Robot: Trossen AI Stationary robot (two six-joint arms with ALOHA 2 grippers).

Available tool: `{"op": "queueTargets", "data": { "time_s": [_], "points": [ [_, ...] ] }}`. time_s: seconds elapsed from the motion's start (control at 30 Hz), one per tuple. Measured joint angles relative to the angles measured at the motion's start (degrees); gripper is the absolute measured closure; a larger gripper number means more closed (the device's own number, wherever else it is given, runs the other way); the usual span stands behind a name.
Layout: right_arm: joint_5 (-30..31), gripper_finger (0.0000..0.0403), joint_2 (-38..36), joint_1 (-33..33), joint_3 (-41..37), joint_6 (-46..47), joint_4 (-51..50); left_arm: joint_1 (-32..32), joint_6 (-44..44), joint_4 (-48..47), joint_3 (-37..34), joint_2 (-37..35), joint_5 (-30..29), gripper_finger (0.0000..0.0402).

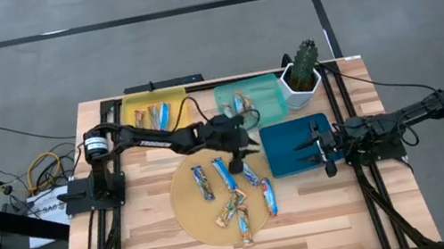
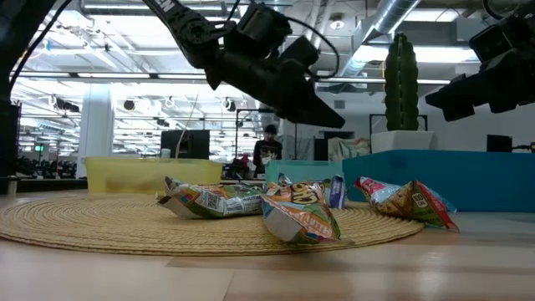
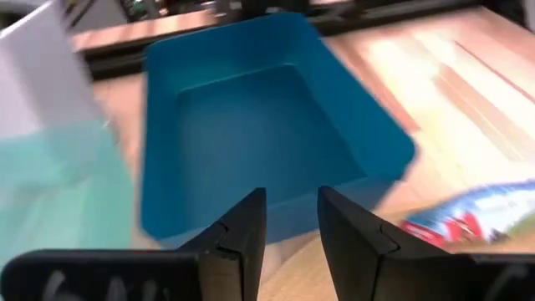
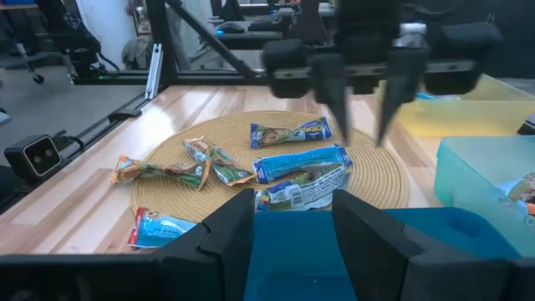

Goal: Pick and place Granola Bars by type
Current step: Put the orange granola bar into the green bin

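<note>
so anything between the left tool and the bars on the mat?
Nothing visible. The left tool hangs open above the mat, empty, with clear air down to the bars. The right tool waits over the blue tray.

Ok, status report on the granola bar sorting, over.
Left gripper open, empty, above the mat's far edge. Right gripper open, empty, over the blue tray. Bars on mat. Nothing blocking.

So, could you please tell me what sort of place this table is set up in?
Probably a large open lab or office workspace. The low view shows exposed ceiling ducts, rows of strip lights and a person standing beyond the table; the right wrist view shows an office chair.
</note>
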Motion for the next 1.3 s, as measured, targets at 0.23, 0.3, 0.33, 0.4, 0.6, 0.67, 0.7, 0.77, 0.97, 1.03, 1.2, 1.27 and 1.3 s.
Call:
{"op": "queueTargets", "data": {
  "time_s": [0.23, 0.3, 0.33, 0.4, 0.6, 0.67, 0.7, 0.77, 0.97, 1.03, 1.2, 1.27, 1.3],
  "points": [
    [0.0, 0.0249, -0.01, 0.01, -0.02, 0.02, -0.01, -3.98, 9.51, -2.72, 0.0, -0.02, 0.04, 0.0299],
    [0.01, 0.0249, 0.0, 0.01, -0.01, 0.01, 0.0, -4.9, 10.34, -3.55, 0.0, -0.02, 0.04, 0.0299],
    [0.0, 0.0249, 0.0, 0.01, 0.0, 0.02, -0.01, -5.41, 10.7, -3.99, 0.0, -0.02, 0.02, 0.0299],
    [0.01, 0.0249, -0.01, 0.02, -0.01, 0.01, 0.0, -6.3, 11.07, -4.8, 0.0, -0.02, 0.02, 0.0299],
    [0.01, 0.0249, -0.01, 0.02, 0.0, 0.02, -0.01, -8.95, 11.1, -6.71, 0.0, -0.04, -0.02, 0.0299],
    [0.01, 0.0249, 0.0, 0.01, 0.0, 0.02, -0.01, -9.97, 11.11, -7.43, 0.0, -0.06, -0.02, 0.0299],
    [0.01, 0.0249, 0.0, 0.01, -0.01, 0.02, -0.02, -10.46, 11.09, -7.88, 0.0, -0.07, -0.02, 0.0299],
    [-0.01, 0.0249, -0.02, 0.02, 0.0, 0.02, -0.02, -11.49, 11.07, -8.63, 0.0, -0.07, -0.05, 0.0299],
    [0.01, 0.0249, 0.0, 0.02, 0.0, 0.01, 0.0, -14.33, 10.99, -10.79, 0.0, -0.07, -0.85, 0.0299],
    [0.01, 0.0249, 0.0, 0.02, 0.0, 0.02, -0.02, -15.22, 10.8, -11.68, 0.0, -0.07, -1.03, 0.0299],
    [0.01, 0.0249, 0.0, 0.02, -0.01, 0.01, -0.01, -17.58, 8.59, -13.63, 0.0, -0.07, -1.14, 0.0299],
    [0.01, 0.0249, 0.0, 0.01, -0.01, 0.0, -0.01, -18.51, 7.04, -14.34, 0.0, -0.07, -1.69, 0.0299],
    [0.01, 0.0249, -0.02, 0.0, 0.0, 0.02, -0.02, -18.9, 6.45, -14.63, 0.0, -0.07, -2.01, 0.0299]
  ]
}}
